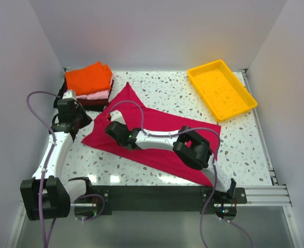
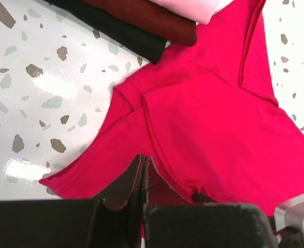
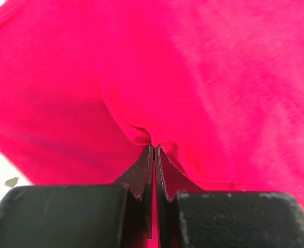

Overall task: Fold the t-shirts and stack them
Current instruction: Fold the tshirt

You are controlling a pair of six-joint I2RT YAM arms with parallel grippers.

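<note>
The crimson-magenta t-shirt lies spread flat across the middle of the table. My left gripper is at its left edge. In the left wrist view the jaws are shut, with nothing held, above the shirt. My right gripper is over the shirt's left part. It is shut on a puckered bit of the cloth. A folded stack stands at the back left, with the orange shirt on top, the pale pink one under it, then the dark maroon one and a black one lowest.
The yellow plastic tray lies at the back right, empty. The stack's maroon and darker lower layers lie just beyond the left gripper. White walls close in the left, back and right. Bare speckled tabletop shows behind the shirt.
</note>
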